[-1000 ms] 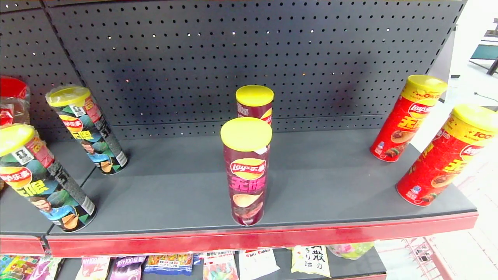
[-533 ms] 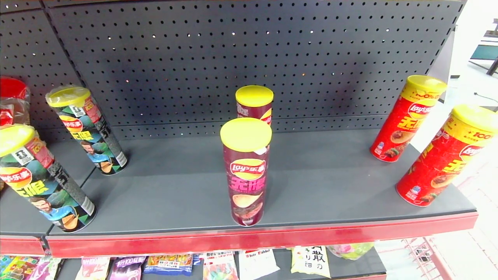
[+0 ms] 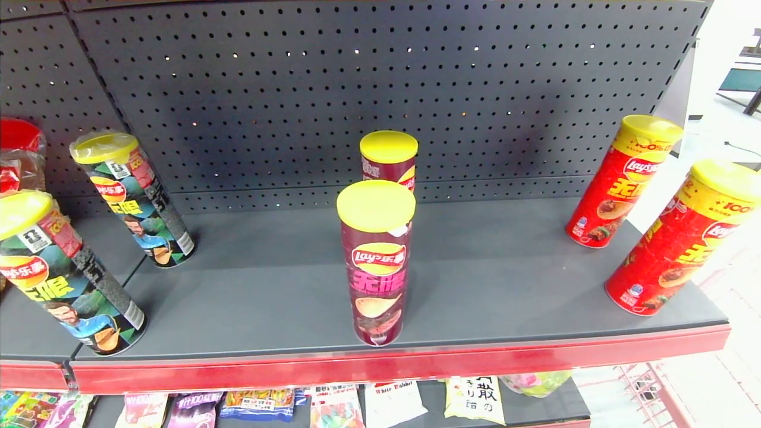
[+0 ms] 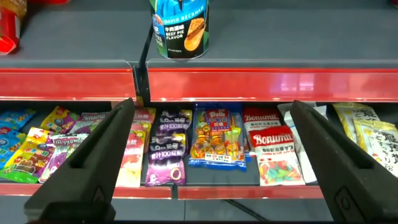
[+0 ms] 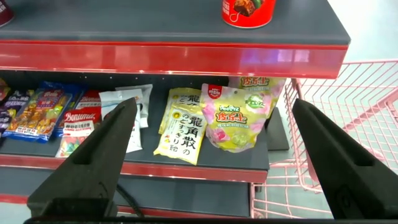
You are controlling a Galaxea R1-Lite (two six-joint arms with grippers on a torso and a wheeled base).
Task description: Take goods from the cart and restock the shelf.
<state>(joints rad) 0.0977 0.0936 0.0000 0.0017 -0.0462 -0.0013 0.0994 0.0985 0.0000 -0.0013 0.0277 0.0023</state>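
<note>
Shelf [image 3: 475, 267] and its cans sit above and ahead of both grippers, which hang spread and empty, facing the lower tier of snack packets [image 4: 214, 137]. The left gripper [image 4: 211, 106] is below a teal can [image 4: 180, 28] at the front edge; rising carelessly, it could catch the red lip [image 3: 386, 362] or tip that can. Wide bare gaps flank the two maroon cans [image 3: 374, 261], the best room for new stock. The right gripper [image 5: 214, 102] is below a red can [image 5: 249, 9] near the end edge, a likely knock-off. The pink cart [image 5: 360, 93] lies to its right; its wire could snag a finger
</note>
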